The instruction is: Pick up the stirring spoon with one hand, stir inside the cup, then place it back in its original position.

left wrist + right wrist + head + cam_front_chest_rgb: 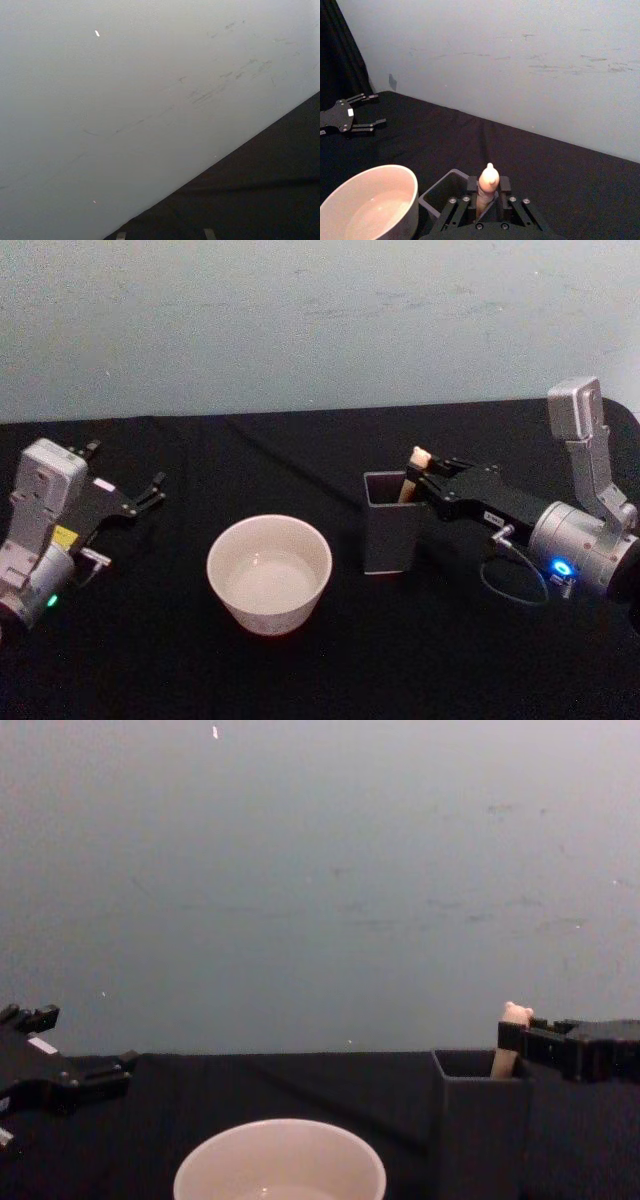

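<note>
Cream-white cup (268, 612) nearest me on black tabletop (450, 660). Just behind, to its right, dark holder (388, 540) w/ stirring spoon (489, 179) standing inside. Right gripper (420, 473) pinched narrow on the bear-head handle. Left gripper (128, 465) spread wide, parked far left. Risk: an angled lift could snag & tip the holder. Count: 1 cup, 1 spoon, 1 holder, 2 grippers.

No readable text — the arms' small labels are too blurred.
</note>
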Controlling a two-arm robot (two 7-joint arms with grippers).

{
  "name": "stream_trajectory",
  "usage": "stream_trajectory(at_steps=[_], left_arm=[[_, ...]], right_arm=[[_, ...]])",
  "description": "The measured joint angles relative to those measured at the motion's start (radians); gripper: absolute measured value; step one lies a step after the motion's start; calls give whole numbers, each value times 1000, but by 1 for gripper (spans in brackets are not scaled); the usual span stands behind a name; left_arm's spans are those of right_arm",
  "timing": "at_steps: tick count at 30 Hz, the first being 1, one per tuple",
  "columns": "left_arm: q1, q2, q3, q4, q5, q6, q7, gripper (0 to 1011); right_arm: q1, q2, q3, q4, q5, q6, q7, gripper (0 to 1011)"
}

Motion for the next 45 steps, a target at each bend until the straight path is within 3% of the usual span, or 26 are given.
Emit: stream_trajectory(at_steps=[4,28,45], left_arm=[[0,0,0,0,0,0,0,1001],[0,0,0,0,0,0,0,1001],[0,0,0,0,0,0,0,1001]], right_arm=[[0,0,0,0,0,0,0,211],[0,0,0,0,1,1,1,211],[-6,18,39,-54,92,28,-5,211]])
